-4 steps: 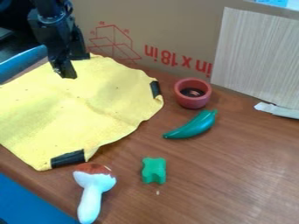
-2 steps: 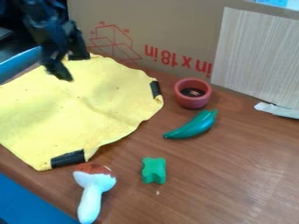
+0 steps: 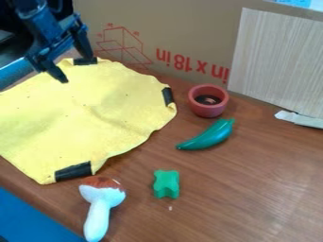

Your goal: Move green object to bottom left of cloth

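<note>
Yellow cloth (image 3: 88, 111) beside brown-and-white mushroom (image 3: 101, 203)

Likely robotics lab: robot arm (image 3: 31, 8) over wood-grain table (image 3: 243, 189), cloth (image 3: 95, 111) edged with black tape (image 3: 73, 171), cardboard backdrop (image 3: 183, 28).

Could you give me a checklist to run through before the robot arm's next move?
1. Gripper open and unloaded: ok, its fingers stand apart with nothing between them.
2. Gripper above a green object: not ok, it hangs at the far side of the yellow cloth.
3. Which green object is meant: cannot tell, the block and the pepper are both green.
4. Both within view: ok, on the table beside the cloth.
</note>
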Robot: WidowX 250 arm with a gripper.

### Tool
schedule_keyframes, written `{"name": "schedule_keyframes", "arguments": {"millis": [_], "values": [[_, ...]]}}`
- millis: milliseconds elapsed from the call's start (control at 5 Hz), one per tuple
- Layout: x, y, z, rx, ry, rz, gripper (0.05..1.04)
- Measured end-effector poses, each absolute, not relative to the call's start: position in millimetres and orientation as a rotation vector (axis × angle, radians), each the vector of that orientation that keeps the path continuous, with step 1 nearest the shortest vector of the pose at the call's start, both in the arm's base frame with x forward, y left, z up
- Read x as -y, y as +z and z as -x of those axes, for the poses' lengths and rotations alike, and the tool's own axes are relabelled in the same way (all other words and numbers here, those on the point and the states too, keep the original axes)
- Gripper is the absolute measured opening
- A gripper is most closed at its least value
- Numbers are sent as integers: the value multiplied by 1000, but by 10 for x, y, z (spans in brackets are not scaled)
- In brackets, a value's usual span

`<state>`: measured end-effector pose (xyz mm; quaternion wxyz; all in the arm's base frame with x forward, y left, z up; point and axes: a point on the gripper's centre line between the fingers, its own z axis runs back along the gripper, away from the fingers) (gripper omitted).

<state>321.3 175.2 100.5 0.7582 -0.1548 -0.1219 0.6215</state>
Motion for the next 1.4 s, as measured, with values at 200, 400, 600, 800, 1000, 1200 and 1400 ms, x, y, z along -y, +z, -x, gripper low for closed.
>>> {"name": "schedule_keyframes", "arguments": {"millis": [200,400,600,800,1000,1200,1400], "values": [[-1321,953,-3089,227,1204,268,1000],[-786,874,-2951,267,1021,209,1000],[-338,812,-2833,266,866,150,1001],[-112,766,-2797,246,815,116,1001],[24,614,-2733,155,772,109,1001],[67,531,-2758,156,748,113,1001],[120,432,-2732,148,722,105,1001]]}}
